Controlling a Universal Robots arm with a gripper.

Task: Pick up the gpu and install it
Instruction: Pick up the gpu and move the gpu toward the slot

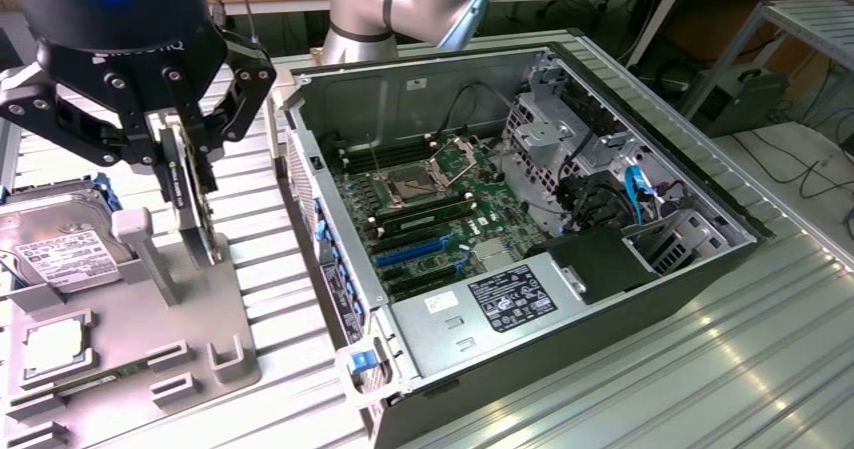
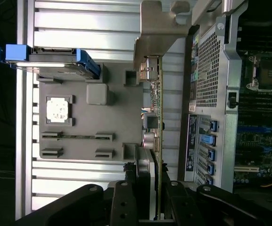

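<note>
The gpu [image 1: 191, 204] is a thin dark card with a silvery bracket [image 2: 159, 33]. It stands on edge over the grey holder tray [image 1: 200, 339], to the exterior view's left of the open PC case [image 1: 534, 99]. My gripper [image 1: 180, 154] comes down from above and is shut on the card's upper edge, one finger on each face. In the wrist view the card [image 2: 157, 117] runs edge-on away from my gripper [image 2: 150, 181]. Its lower edge is close to the tray's posts; whether it still touches them I cannot tell.
A hard drive [image 1: 60, 239] with blue rails and a square CPU chip [image 1: 54, 344] sit in the same tray. The case lies on its side showing the motherboard [image 1: 441, 209] with blue slots [image 1: 414, 252], a drive cage and cables. The table is ribbed aluminium [image 1: 694, 369].
</note>
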